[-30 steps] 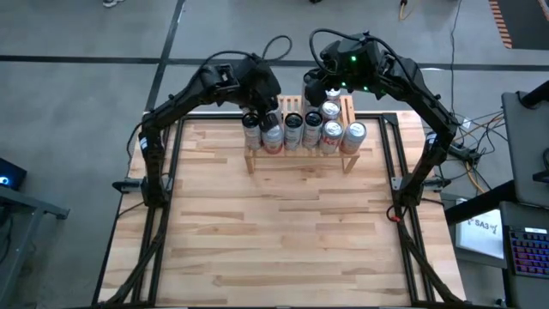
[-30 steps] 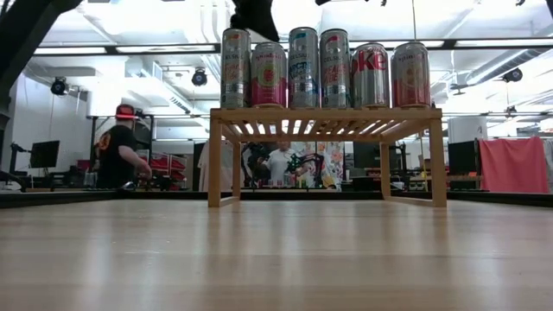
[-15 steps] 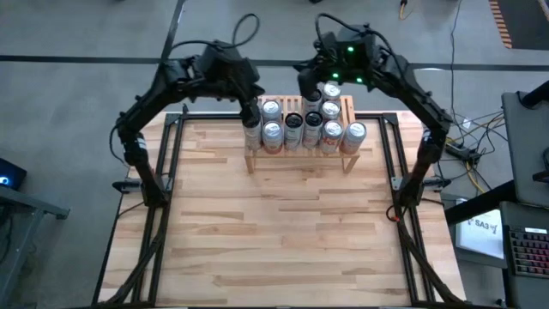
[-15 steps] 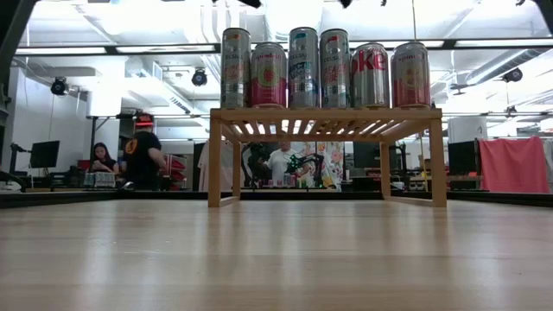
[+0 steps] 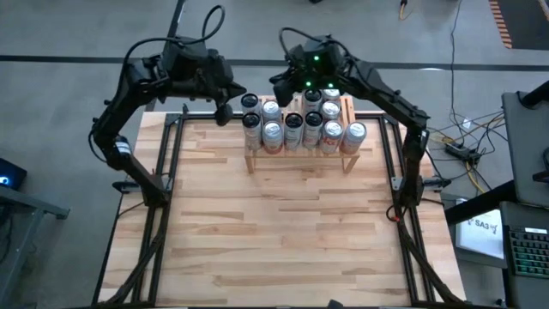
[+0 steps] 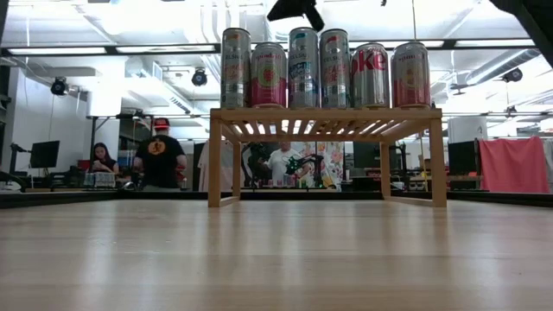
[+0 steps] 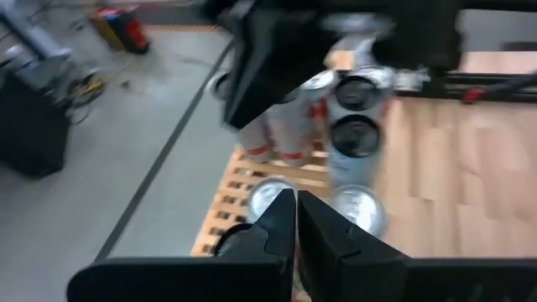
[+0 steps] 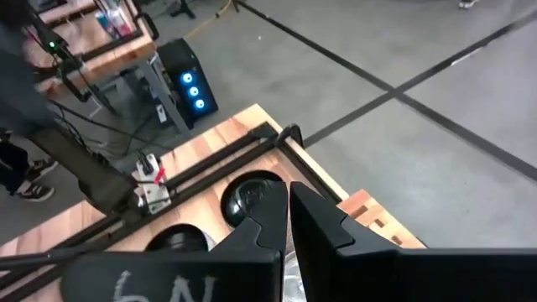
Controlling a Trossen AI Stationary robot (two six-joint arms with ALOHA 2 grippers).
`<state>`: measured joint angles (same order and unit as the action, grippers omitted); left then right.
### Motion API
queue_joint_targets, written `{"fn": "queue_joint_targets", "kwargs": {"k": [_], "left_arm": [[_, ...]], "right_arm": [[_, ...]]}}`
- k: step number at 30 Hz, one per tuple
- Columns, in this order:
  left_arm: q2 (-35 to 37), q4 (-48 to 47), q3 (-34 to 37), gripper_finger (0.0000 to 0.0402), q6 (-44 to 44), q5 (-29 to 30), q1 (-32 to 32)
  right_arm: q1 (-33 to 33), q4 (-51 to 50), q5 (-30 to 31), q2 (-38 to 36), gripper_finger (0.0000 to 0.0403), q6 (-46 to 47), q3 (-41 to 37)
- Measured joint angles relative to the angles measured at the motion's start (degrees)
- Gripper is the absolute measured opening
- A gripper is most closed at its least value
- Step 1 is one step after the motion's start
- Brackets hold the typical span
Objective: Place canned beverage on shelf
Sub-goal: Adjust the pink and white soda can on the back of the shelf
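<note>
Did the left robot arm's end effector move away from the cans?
Yes. The left end effector has pulled back leftward, off the shelf, and is now beside its left end, shut and empty.

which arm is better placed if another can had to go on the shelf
Neither clearly. No loose can shows on the table, and both grippers look shut and empty. The right gripper hangs over the shelf and its cans; the left gripper sits just off its left end.

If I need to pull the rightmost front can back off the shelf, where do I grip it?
Take the rightmost can around its upper body, coming straight down from above. It stands upright at the shelf end, so its right side is free, while a neighbour can stands close on its left.
</note>
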<state>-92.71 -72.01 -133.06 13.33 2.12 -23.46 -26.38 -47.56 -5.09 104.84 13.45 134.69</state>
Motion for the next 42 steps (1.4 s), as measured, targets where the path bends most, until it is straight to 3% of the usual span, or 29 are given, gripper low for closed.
{"fn": "queue_joint_targets", "kwargs": {"k": [4, 9, 25, 30, 42], "left_arm": [[1.83, 0.45, 2.77, 0.0, 2.49, -4.35, -0.06], [3.63, 1.2, 8.49, 0.0, 3.03, -4.69, -0.35], [17.55, 20.49, 34.76, 0.0, -4.3, -4.67, -0.44], [19.04, 22.99, 37.79, 0.0, -5.5, -4.59, -0.44], [17.94, 23.37, 37.58, 0.0, -5.25, -4.56, -0.44]], "right_arm": [[0.01, -0.55, 0.04, 1.5, 0.0009, -0.02, 0.0], [-0.01, -0.84, 0.55, 3.14, 0.0009, -0.66, 0.0], [-0.01, -12.47, 5.25, 6.71, 0.0009, -2.2, 0.0], [-0.01, -12.71, 5.29, 6.71, 0.0009, -3.4, 0.0], [-0.01, -14.93, 5.42, 7.48, 0.0009, -6.75, 0.0]]}}
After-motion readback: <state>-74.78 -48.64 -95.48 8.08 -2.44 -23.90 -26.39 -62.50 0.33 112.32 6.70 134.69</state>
